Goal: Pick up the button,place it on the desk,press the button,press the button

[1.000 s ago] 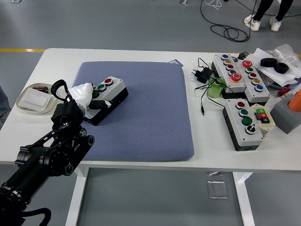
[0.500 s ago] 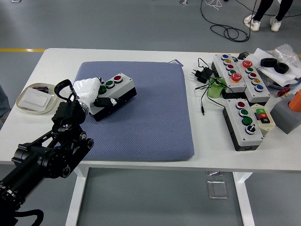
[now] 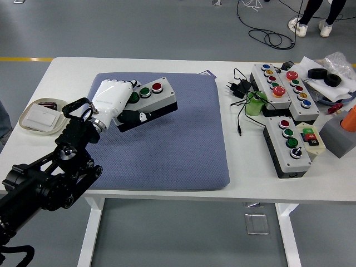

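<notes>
A grey button box point(image 3: 151, 99) with a black base carries two green buttons and a red one on top. My left hand point(image 3: 115, 101), white-gloved on a black arm, is shut on the box's left end and holds it tilted above the blue-grey pad point(image 3: 167, 139). The box's right end points toward the middle of the pad. My right arm is out of view.
At the right stand two long button boxes point(image 3: 281, 89), a shorter one point(image 3: 288, 146), a small white switch box point(image 3: 311, 140), a black plug with cable point(image 3: 238, 89) and a green cup point(image 3: 255, 105). A white dish point(image 3: 40, 115) sits at the left edge.
My left hand has lifted the button box off the pad and carried it up and to the right.
</notes>
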### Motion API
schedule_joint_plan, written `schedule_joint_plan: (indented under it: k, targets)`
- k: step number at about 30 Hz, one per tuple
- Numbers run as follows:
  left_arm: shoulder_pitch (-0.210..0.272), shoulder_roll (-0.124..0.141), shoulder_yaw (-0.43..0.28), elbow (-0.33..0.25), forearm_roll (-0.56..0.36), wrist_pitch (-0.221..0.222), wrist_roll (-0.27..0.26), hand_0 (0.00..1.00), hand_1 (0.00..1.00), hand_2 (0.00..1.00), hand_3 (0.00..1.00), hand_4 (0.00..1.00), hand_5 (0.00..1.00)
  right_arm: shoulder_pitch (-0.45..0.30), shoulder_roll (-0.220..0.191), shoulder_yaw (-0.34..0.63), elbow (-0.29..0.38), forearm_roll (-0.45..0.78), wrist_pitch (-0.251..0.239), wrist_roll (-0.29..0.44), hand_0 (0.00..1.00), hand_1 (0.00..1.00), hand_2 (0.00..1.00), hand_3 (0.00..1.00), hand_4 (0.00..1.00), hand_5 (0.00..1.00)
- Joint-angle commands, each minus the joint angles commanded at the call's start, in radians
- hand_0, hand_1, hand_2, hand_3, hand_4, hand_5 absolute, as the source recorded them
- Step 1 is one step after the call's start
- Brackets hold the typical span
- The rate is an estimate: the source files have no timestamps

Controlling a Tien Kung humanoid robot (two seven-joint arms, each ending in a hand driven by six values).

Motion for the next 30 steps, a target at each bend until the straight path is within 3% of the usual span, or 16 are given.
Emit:
schedule_joint_plan:
  k: [9, 14, 16, 20, 30]
  targets:
    - [-0.031, 0.044, 0.08, 0.025, 0.0, 0.051, -0.228, 0.118, 0.041, 0.058, 0.18, 0.14, 0.002, 0.0, 0.0, 0.0, 0.0, -0.002, 0.001, 0.0, 0.646, 0.639, 0.67, 0.584, 0.387, 0.242]
    - [-0.044, 0.051, 0.088, 0.038, 0.0, 0.023, -0.319, 0.119, 0.042, 0.058, 0.179, 0.139, 0.002, 0.001, 0.001, 0.0, 0.0, -0.004, 0.002, -0.001, 0.646, 0.639, 0.67, 0.584, 0.386, 0.242]
    - [-0.052, 0.052, 0.09, 0.046, 0.0, -0.007, -0.359, 0.125, 0.046, 0.06, 0.181, 0.146, 0.002, 0.002, 0.001, 0.0, 0.0, -0.005, 0.002, -0.001, 0.647, 0.639, 0.671, 0.584, 0.386, 0.241]
    - [-0.058, 0.047, 0.087, 0.063, 0.0, -0.06, -0.401, 0.125, 0.046, 0.06, 0.181, 0.146, 0.002, 0.002, 0.001, -0.001, 0.0, -0.007, 0.003, -0.001, 0.647, 0.639, 0.671, 0.584, 0.386, 0.241]
    - [-0.063, 0.034, 0.077, 0.094, 0.0, -0.119, -0.388, 0.14, 0.057, 0.07, 0.178, 0.171, 0.002, 0.004, 0.001, -0.004, 0.0, -0.013, 0.005, -0.001, 0.646, 0.639, 0.671, 0.585, 0.387, 0.241]
